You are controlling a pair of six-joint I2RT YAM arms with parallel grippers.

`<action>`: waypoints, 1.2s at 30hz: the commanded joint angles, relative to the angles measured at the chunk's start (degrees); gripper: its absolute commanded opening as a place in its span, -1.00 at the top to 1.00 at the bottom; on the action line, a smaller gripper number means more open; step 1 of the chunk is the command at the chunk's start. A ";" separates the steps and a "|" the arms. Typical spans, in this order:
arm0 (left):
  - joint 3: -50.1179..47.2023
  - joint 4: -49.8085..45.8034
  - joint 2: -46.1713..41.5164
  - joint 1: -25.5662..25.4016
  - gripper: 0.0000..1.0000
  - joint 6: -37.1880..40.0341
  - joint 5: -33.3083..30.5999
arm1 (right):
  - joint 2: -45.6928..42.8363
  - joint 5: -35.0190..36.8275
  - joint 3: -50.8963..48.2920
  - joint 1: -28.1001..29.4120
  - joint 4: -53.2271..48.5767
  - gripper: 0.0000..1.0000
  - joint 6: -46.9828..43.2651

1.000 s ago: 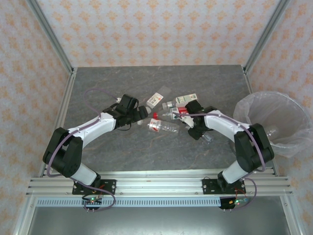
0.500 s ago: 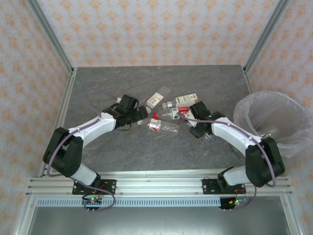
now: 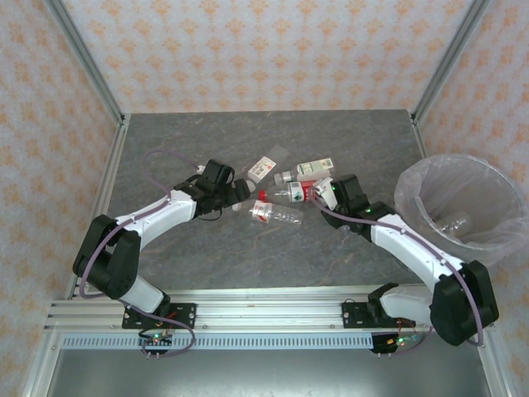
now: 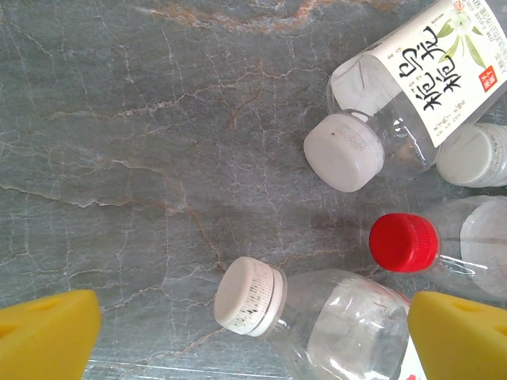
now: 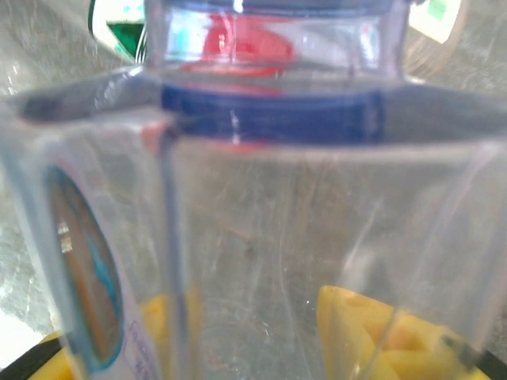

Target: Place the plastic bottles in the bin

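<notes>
The right pincer (image 5: 265,332) is clamped on a clear bottle (image 5: 261,237). In the right wrist view its yellow fingers (image 5: 372,332) show through the bottle's flat-sided walls, one on each side. The bottle has a blue band near its top and a blue-edged label down one side. Blurred red and green label colours lie beyond it.

From above, the right pincer (image 3: 327,192) sits at the right side of the cluster of plastic bottles (image 3: 289,192), which lies about the middle of the grey marbled worktop (image 3: 207,141). How the held bottle lies under the arm cannot be made out from that view.

The left pincer (image 3: 238,192) is at the left side of the same cluster, its jaws spread wide and holding nothing. In the left wrist view the left pincer's fingers (image 4: 47,336) stand far apart. A white-capped bottle (image 4: 317,317) lies on the worktop between them, touching neither. Just beyond it is a red-capped bottle (image 4: 444,241). Farther on lies a white-labelled bottle (image 4: 412,87) with printed characters and a white cap. Another white cap (image 4: 475,154) is beside it.

The bin (image 3: 496,178) stands just outside the worktop's right edge, toward the near right corner, lined with a crinkled clear bag (image 3: 421,186). Something clear and bottle-like (image 3: 455,223) lies in it.
</notes>
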 commanded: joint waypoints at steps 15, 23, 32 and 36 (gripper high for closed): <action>0.75 1.00 0.58 0.06 -1.00 -0.98 0.26 | -11.21 -0.89 0.76 -0.21 15.77 0.36 10.25; 1.03 1.21 1.06 0.07 -1.00 -0.98 0.65 | -14.83 0.23 2.76 -0.21 18.15 0.36 12.97; 1.10 1.78 1.19 0.07 -1.00 -0.63 1.01 | -17.19 8.57 9.55 -0.18 13.94 0.34 18.64; 1.12 2.04 1.68 0.02 -1.00 -0.72 1.18 | -17.31 11.78 14.04 -0.33 7.03 0.34 20.46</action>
